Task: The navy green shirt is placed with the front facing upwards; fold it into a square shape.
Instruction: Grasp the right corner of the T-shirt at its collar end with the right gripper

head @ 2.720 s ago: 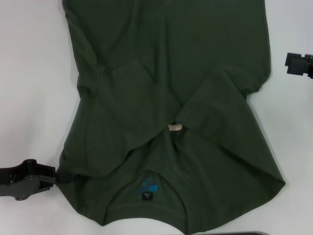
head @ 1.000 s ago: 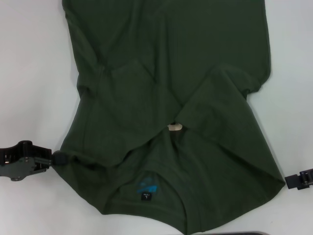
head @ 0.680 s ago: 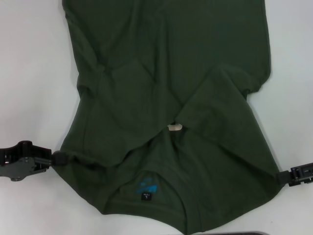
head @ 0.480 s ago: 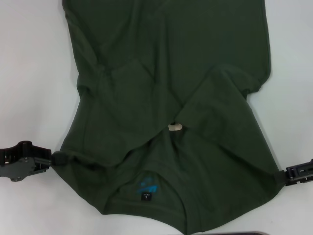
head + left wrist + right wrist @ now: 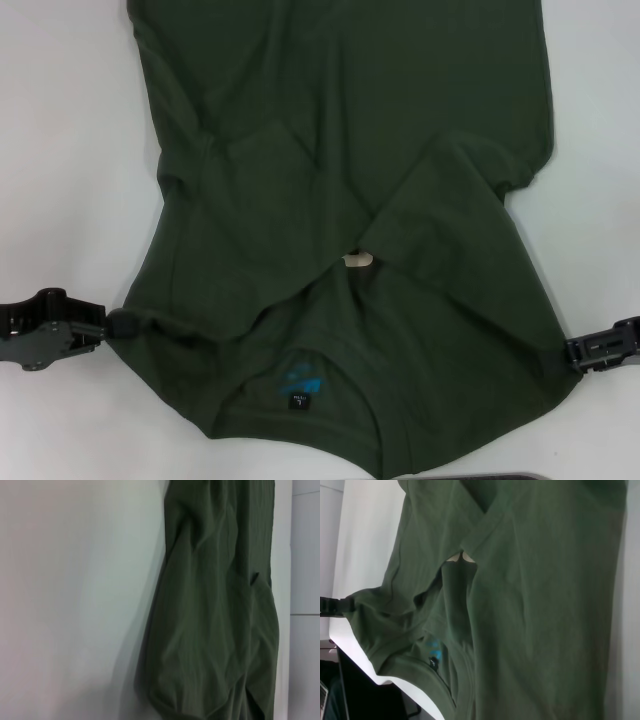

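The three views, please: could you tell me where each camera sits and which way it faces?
Head view: above, looking forward and down at the navy green shirt on the white table; left gripper and right gripper at its near edges.
Left wrist view: beside the shirt's edge; no own fingers show.
Right wrist view: across the shirt toward the left gripper.
Head and right wrist views share the neck tag.

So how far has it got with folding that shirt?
Both sleeves of the shirt already lie folded in over the chest. Now the left tool and right tool sit at the shoulder edges near the collar. Folding the body into a square is left.
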Motion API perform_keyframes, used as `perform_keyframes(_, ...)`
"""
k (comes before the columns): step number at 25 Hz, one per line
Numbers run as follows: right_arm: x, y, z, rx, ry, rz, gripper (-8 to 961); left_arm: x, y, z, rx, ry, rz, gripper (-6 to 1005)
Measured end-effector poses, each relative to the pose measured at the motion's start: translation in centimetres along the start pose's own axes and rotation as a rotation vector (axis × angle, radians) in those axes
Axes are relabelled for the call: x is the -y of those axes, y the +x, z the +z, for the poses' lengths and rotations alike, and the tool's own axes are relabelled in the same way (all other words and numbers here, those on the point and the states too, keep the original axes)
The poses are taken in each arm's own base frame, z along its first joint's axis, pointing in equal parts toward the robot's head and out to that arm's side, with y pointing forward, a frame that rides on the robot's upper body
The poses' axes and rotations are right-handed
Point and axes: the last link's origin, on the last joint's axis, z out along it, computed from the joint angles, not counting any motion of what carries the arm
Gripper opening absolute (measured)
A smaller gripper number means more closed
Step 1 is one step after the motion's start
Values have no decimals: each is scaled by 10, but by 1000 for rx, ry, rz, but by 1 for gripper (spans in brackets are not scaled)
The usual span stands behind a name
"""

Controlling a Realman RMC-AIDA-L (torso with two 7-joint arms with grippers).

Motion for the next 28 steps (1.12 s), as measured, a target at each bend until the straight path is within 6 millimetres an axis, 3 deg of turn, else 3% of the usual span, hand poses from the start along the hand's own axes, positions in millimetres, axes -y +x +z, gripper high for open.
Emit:
perform_keyframes(18,-6,-5,12,-13,-23,-17,835,-1,0,1,2,-5,3,42)
perform_keyframes(24,-7,-6,6,-4,-18,-30,697,-2,0,1,1,-12,5,42)
perform_keyframes(28,-6,-5,3,-2,-15,-24,509,-2,0,1,1,-13,5,42)
